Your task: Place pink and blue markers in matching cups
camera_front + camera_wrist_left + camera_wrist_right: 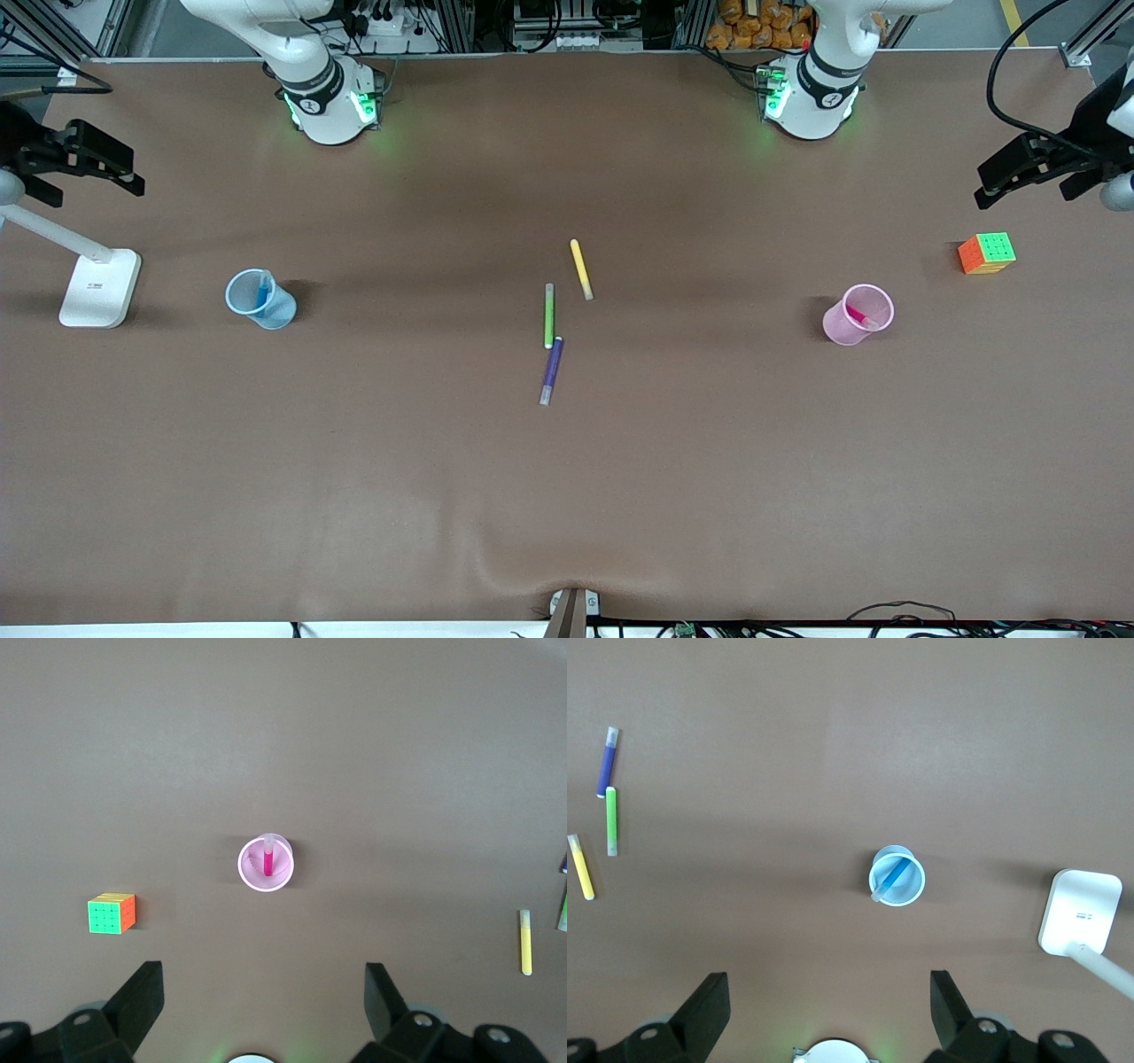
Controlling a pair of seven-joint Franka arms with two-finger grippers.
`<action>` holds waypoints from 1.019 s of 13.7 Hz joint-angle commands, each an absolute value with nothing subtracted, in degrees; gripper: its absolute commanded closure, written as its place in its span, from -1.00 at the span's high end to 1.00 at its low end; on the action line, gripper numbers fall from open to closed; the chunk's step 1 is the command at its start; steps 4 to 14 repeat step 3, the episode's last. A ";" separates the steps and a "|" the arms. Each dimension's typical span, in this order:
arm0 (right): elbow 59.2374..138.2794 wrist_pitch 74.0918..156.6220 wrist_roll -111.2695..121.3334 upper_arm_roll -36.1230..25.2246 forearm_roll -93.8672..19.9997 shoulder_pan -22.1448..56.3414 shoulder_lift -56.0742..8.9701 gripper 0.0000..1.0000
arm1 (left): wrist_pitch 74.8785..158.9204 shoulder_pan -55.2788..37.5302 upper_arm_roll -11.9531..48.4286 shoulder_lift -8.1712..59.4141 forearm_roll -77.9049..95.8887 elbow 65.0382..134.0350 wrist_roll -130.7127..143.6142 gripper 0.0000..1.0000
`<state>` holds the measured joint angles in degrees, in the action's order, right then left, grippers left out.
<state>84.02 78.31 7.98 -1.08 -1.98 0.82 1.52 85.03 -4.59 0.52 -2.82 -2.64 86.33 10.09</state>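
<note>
While both hands are waiting spread apart, left hand (1019, 173) over the desk's (567, 496) left-arm edge and right hand (89, 164) over its right-arm edge, the pink marker (856, 315) is leaning inside the translucent pink cup (852, 328), the blue marker (262, 292) inside the blue cup (266, 306).

Brown cloth (567, 496) covers the table, smooth at its near edge. White lamp base (100, 287) stands toward the right arm's end. Metal framing (461, 22) lines the top.
</note>
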 commanded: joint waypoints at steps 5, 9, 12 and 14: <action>85.25 78.75 9.32 -0.17 -0.62 -0.35 2.90 1.00 | 83.33 -4.31 0.79 -3.16 -1.85 86.22 8.96 1.00; 85.25 78.75 9.32 -0.17 -0.62 -0.35 2.90 1.00 | 83.33 -4.31 0.79 -3.16 -1.85 86.22 8.96 1.00; 85.25 78.75 9.32 -0.17 -0.62 -0.35 2.90 1.00 | 83.33 -4.31 0.79 -3.16 -1.85 86.22 8.96 1.00; 85.25 78.75 9.32 -0.17 -0.62 -0.35 2.90 1.00 | 83.33 -4.31 0.79 -3.16 -1.85 86.22 8.96 1.00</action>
